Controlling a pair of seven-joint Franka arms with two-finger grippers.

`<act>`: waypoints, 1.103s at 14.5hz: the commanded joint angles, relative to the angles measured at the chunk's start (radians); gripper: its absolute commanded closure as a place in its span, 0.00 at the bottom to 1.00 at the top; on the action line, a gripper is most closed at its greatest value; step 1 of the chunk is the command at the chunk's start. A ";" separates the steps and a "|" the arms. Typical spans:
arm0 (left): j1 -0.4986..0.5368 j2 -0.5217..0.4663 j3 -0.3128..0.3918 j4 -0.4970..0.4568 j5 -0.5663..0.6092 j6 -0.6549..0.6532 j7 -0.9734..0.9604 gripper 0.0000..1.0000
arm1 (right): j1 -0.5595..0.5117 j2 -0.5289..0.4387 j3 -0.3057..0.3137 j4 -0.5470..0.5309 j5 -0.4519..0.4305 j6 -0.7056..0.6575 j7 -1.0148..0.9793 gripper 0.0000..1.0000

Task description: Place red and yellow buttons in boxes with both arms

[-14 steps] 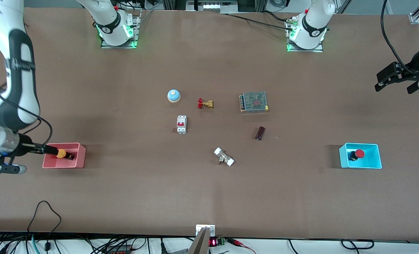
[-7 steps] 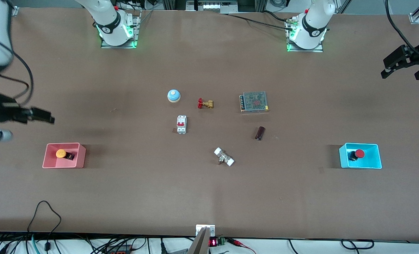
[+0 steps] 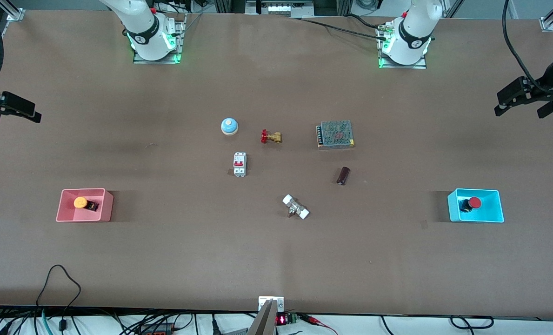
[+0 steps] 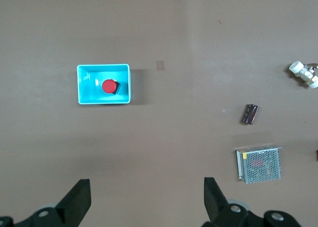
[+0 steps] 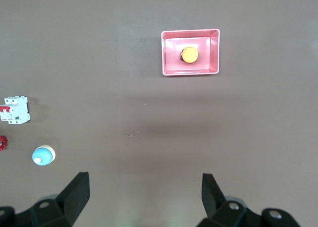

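The yellow button (image 3: 80, 202) lies in the pink box (image 3: 84, 217) toward the right arm's end of the desk (image 3: 276, 260); the red button (image 3: 475, 202) lies in the cyan box (image 3: 475, 217) toward the left arm's end; both placements look done, so little seems left to spoil.

The left gripper (image 4: 146, 199) hangs over bare desk near the cyan box, fingers (image 4: 79, 199) wide and empty; the right gripper (image 5: 144, 194) hangs over bare desk near the pink box, fingers (image 5: 77, 192) likewise wide and empty.

The likely hazard is a low sweep by either arm; the boxes look light and would slide or tip if clipped, spilling a button; the loose parts mid-desk, namely the bell (image 3: 229, 126), the brass valve (image 3: 271, 137), the breaker (image 3: 239, 164), the mesh-topped unit (image 3: 335, 134), the dark cylinder (image 3: 343, 175) and the white-capped fitting (image 3: 296, 207), could be scattered too.

The desk is plain matt brown board; cables trail along its edge nearest the front camera; the arm bases glow green.
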 commanded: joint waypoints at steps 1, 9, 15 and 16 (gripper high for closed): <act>-0.002 0.045 -0.006 0.071 0.000 -0.022 0.001 0.00 | 0.003 -0.011 0.008 -0.080 -0.018 0.058 0.015 0.00; 0.003 0.035 -0.006 0.056 0.000 -0.041 0.003 0.00 | -0.002 -0.097 0.051 -0.167 -0.062 0.076 0.069 0.00; 0.000 0.034 -0.008 0.054 0.000 -0.045 -0.003 0.00 | -0.006 -0.122 0.046 -0.192 -0.062 0.062 0.054 0.00; 0.000 0.034 -0.008 0.052 0.000 -0.043 -0.003 0.00 | -0.005 -0.126 0.046 -0.192 -0.062 0.061 0.057 0.00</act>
